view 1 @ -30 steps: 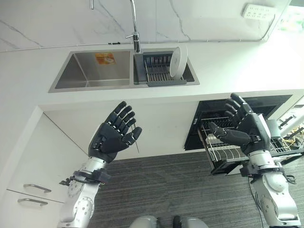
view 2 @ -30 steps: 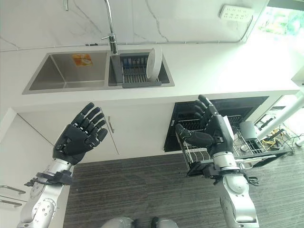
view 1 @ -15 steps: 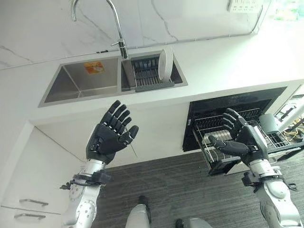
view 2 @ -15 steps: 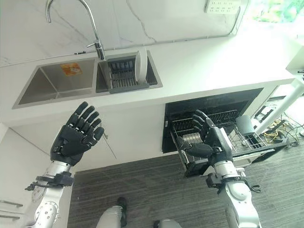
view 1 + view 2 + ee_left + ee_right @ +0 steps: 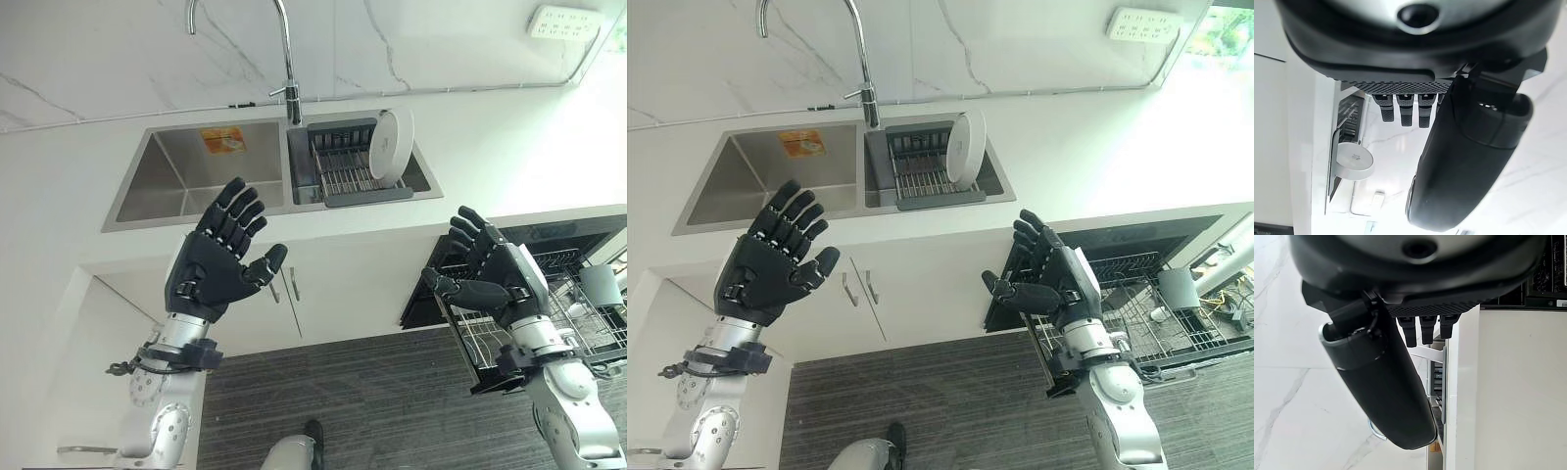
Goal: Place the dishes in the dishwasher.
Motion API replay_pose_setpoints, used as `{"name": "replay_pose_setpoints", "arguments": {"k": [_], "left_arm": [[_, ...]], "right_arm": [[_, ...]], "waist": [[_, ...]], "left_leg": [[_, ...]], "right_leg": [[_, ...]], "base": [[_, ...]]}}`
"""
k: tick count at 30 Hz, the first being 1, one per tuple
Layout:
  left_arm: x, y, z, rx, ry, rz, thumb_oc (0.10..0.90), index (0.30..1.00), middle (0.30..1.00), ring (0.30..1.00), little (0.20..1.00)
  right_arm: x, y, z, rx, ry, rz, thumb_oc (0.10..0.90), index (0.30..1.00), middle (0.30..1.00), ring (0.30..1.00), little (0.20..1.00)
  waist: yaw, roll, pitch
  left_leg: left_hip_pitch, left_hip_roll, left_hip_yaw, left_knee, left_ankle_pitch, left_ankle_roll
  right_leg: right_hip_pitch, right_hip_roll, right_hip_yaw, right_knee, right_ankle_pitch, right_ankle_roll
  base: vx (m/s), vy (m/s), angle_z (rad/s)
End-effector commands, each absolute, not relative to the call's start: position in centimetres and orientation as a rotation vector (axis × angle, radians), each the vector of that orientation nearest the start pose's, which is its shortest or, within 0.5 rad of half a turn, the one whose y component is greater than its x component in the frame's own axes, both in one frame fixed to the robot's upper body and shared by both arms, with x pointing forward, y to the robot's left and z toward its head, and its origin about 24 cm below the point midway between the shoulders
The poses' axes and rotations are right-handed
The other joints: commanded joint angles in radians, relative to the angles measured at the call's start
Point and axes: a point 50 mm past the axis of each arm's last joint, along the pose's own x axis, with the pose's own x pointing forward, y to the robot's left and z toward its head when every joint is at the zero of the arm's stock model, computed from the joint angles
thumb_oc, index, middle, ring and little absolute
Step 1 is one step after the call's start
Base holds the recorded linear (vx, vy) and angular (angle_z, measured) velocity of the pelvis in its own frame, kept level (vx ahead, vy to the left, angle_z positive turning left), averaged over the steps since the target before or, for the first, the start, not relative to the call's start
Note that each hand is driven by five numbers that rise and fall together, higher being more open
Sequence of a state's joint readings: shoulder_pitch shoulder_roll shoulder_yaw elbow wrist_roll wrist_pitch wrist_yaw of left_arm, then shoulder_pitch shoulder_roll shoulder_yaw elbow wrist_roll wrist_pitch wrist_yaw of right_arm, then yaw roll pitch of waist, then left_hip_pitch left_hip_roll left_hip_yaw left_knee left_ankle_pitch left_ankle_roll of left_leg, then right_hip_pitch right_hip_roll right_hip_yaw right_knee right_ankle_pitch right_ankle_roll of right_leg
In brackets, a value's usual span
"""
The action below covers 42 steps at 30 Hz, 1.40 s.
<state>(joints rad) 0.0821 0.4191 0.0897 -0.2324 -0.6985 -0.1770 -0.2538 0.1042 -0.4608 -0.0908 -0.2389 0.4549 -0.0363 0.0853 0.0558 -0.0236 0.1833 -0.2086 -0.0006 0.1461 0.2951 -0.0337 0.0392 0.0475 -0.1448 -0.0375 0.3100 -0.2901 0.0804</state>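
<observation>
- Plate (image 5: 390,144), white and round, stands on its edge in the dark drying rack (image 5: 343,171), at the rack's right end; the rack sits in the right basin of the steel sink (image 5: 186,176)
- Both hands are well apart from the plate and hold nothing
- Left hand (image 5: 211,266) is raised in front of the tabletop edge, below the left basin, with its back facing the camera; the fingers are spread wide and straight, the thumb points to the right
- Right hand (image 5: 1055,284) is raised in front of the dishwasher (image 5: 1156,264), also wide, with relaxed fingers and the thumb pointing to the left
- The dishwasher is open under the white tabletop (image 5: 509,137), at the right side; its wire basket (image 5: 1132,323) is pulled out, and a grey cup-like thing (image 5: 1178,289) lies in it near the far right
- A curved tap (image 5: 284,49) rises behind the sink, between the two basins
- An orange sticker (image 5: 222,140) is on the back wall of the left basin
- A white socket strip (image 5: 560,22) is on the marble wall, up at the right
- White cabinet doors with small handles (image 5: 857,287) are below the sink
</observation>
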Motion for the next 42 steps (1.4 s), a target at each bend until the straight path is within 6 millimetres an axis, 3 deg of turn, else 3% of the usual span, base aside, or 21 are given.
{"name": "replay_pose_setpoints", "arguments": {"k": [1, 9, 11, 12, 13, 15, 18, 21, 25, 31, 38, 40, 42], "left_arm": [[22.0, 21.8, 17.8, -0.093, -0.722, -0.340, 0.800, 0.900, 0.900, 0.900, 0.900], [21.1, 21.0, 20.4, 0.010, -0.871, -0.390, 0.800, 0.900, 0.900, 0.900, 0.900], [21.2, 20.9, 20.3, 0.006, -0.858, -0.397, 0.800, 0.900, 0.900, 0.900, 0.900], [21.2, 20.9, 20.2, 0.009, -0.850, -0.404, 0.800, 0.900, 0.900, 0.900, 0.900], [21.2, 20.8, 20.0, 0.012, -0.843, -0.408, 0.800, 0.900, 0.900, 0.900, 0.900], [21.1, 20.7, 19.7, 0.019, -0.833, -0.393, 0.800, 0.900, 0.900, 0.900, 0.900], [21.5, 20.9, 20.0, 0.020, -0.828, -0.367, 0.800, 0.900, 0.900, 0.900, 0.900], [21.9, 20.8, 20.2, 0.035, -0.825, -0.350, 0.800, 0.900, 0.900, 0.900, 0.900], [21.9, 20.3, 20.1, 0.072, -0.827, -0.345, 0.800, 0.900, 0.900, 0.900, 0.900], [22.2, 20.1, 19.9, 0.053, -0.790, -0.342, 0.800, 0.900, 0.900, 0.900, 0.900], [22.2, 19.7, 19.8, 0.025, -0.784, -0.343, 0.800, 0.900, 0.900, 0.900, 0.900], [22.1, 19.6, 19.6, -0.003, -0.783, -0.361, 0.800, 0.900, 0.900, 0.900, 0.900], [22.0, 19.4, 19.5, -0.015, -0.786, -0.371, 0.800, 0.900, 0.900, 0.900, 0.900]], "right_arm": [[23.3, -22.9, 15.3, 0.006, -0.457, 0.091, 0.800, 0.900, 0.900, 0.900, 0.900], [23.2, -22.4, 16.1, 0.032, -0.508, 0.076, 0.800, 0.900, 0.900, 0.900, 0.900], [23.3, -22.1, 16.0, 0.042, -0.515, 0.078, 0.800, 0.900, 0.900, 0.900, 0.900], [23.1, -22.0, 16.0, 0.046, -0.518, 0.077, 0.800, 0.900, 0.900, 0.900, 0.900], [23.0, -21.8, 15.9, 0.051, -0.520, 0.081, 0.800, 0.900, 0.900, 0.900, 0.900], [22.9, -21.5, 15.7, 0.053, -0.514, 0.099, 0.800, 0.900, 0.900, 0.900, 0.900], [23.0, -21.6, 15.7, 0.051, -0.501, 0.119, 0.800, 0.900, 0.900, 0.900, 0.900], [23.1, -21.9, 15.9, 0.056, -0.507, 0.119, 0.800, 0.900, 0.900, 0.900, 0.900], [23.5, -21.4, 16.2, 0.080, -0.528, 0.110, 0.800, 0.900, 0.900, 0.900, 0.900], [23.5, -21.6, 16.6, 0.071, -0.518, 0.117, 0.800, 0.900, 0.900, 0.900, 0.900], [23.5, -21.1, 17.7, 0.055, -0.570, 0.140, 0.800, 0.900, 0.900, 0.900, 0.900], [23.1, -21.4, 18.3, 0.059, -0.600, 0.159, 0.800, 0.900, 0.900, 0.900, 0.900], [22.9, -21.5, 18.8, 0.051, -0.634, 0.173, 0.800, 0.900, 0.900, 0.900, 0.900]], "waist": [[-0.009, 0.011, -0.114], [-0.013, -0.005, -0.113], [-0.019, 0.002, -0.115], [-0.024, 0.006, -0.115], [-0.031, 0.014, -0.107], [-0.044, 0.023, -0.096], [-0.055, 0.025, -0.083], [-0.074, -0.005, -0.063], [-0.086, -0.020, -0.053], [-0.093, -0.026, -0.091], [-0.102, -0.012, -0.115], [-0.107, -0.006, -0.118], [-0.100, -0.006, -0.115]], "left_leg": [[-0.023, 0.024, -0.114, 0.005, -0.053, -0.049], [0.008, -0.028, -0.120, 0.005, -0.093, 0.007], [0.018, -0.038, -0.129, 0.005, -0.099, 0.021], [0.025, -0.047, -0.141, 0.005, -0.104, 0.031], [0.040, -0.051, -0.153, 0.005, -0.109, 0.036], [0.054, -0.047, -0.154, 0.005, -0.119, 0.037], [0.062, -0.034, -0.140, 0.005, -0.126, 0.022], [0.090, -0.052, -0.126, 0.005, -0.157, 0.014], [0.135, -0.057, -0.126, 0.005, -0.201, 0.014], [0.161, -0.011, -0.108, 0.005, -0.220, -0.004], [0.189, 0.069, -0.070, 0.005, -0.204, -0.055], [0.195, 0.091, -0.065, 0.005, -0.154, -0.079], [0.204, 0.080, -0.076, 0.005, -0.104, -0.088]], "right_leg": [[-0.013, 0.047, -0.101, -0.010, 0.095, -0.001], [-0.010, 0.023, -0.094, -0.010, 0.194, 0.038], [0.009, 0.038, -0.100, -0.010, 0.250, 0.042], [0.016, 0.052, -0.097, 0.022, 0.310, 0.049], [-0.025, 0.059, -0.098, 0.120, 0.351, 0.050], [-0.124, 0.056, -0.096, 0.188, 0.354, 0.035], [-0.151, 0.044, -0.133, 0.030, 0.319, 0.015], [-0.252, -0.004, -0.086, -0.010, 0.314, 0.034], [-0.355, -0.043, -0.042, -0.010, 0.390, 0.064], [-0.322, -0.014, -0.046, -0.010, 0.296, 0.064], [-0.266, 0.020, -0.067, -0.010, 0.237, 0.020], [-0.244, 0.041, -0.069, -0.010, 0.216, 0.001], [-0.232, 0.050, -0.068, -0.010, 0.207, -0.010]], "base": [[0.11, 0.156, -0.03], [0.09, 0.160, 0.02], [0.11, 0.159, 0.10], [0.10, 0.160, 0.09], [0.08, 0.161, 0.08], [0.07, 0.112, 0.01], [0.11, -0.042, -0.18], [0.12, -0.165, -0.26], [0.18, -0.224, -0.16], [0.20, -0.295, 0.23], [0.16, -0.261, 0.10], [0.13, -0.205, 0.08], [0.11, -0.126, 0.16]]}}
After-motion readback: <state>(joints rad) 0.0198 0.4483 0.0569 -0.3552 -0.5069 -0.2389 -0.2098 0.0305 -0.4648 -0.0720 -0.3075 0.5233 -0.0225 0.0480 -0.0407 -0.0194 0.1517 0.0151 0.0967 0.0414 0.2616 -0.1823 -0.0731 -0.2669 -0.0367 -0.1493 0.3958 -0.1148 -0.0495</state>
